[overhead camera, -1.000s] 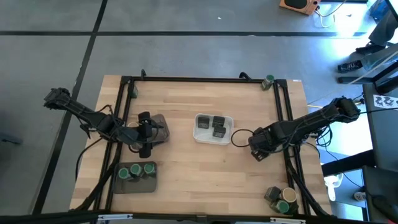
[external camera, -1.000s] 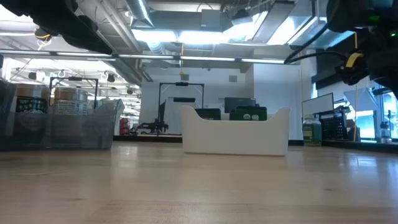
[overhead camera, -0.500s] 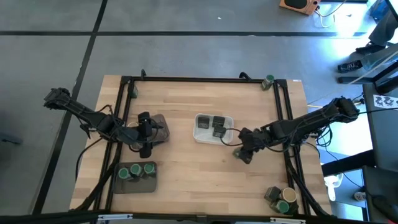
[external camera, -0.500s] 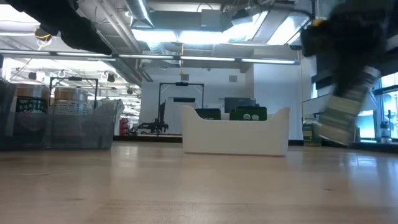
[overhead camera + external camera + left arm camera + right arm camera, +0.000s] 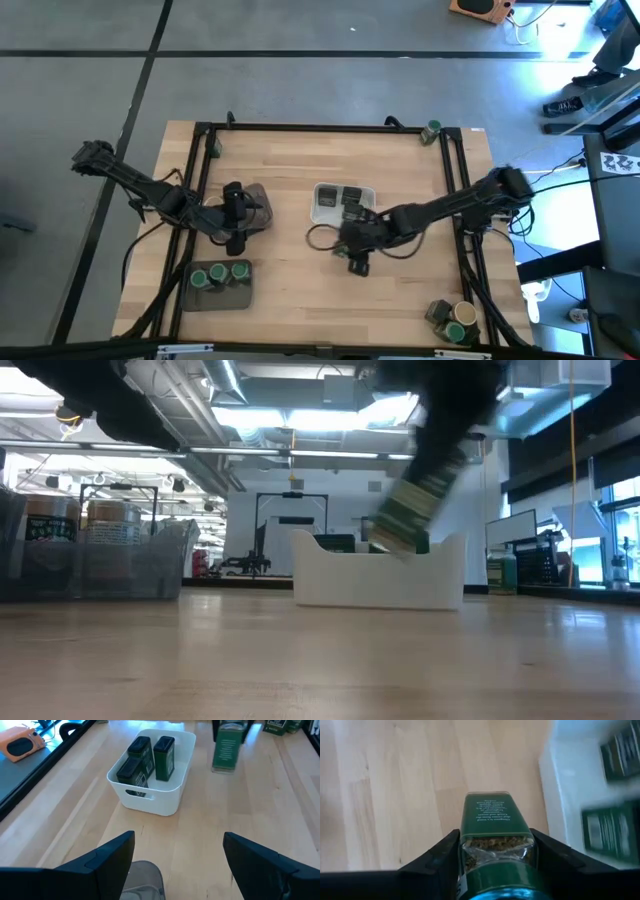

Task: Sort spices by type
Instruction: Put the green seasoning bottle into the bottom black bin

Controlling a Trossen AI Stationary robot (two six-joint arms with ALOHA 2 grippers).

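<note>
The right gripper (image 5: 357, 262) is clenched on a clear squarish spice jar with a green label, carrying it above the wooden desk (image 5: 300, 270) just beside the white rectangular tray (image 5: 172, 795) holding three matching tins (image 5: 152, 757). The left gripper (image 5: 177, 857) hangs released near a grey tray (image 5: 252, 208).

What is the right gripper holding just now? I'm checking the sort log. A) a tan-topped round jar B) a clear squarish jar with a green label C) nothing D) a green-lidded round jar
B: in the right wrist view the right gripper is clamped on a clear squarish jar with a green label, carried above the table near the white tray.
</note>
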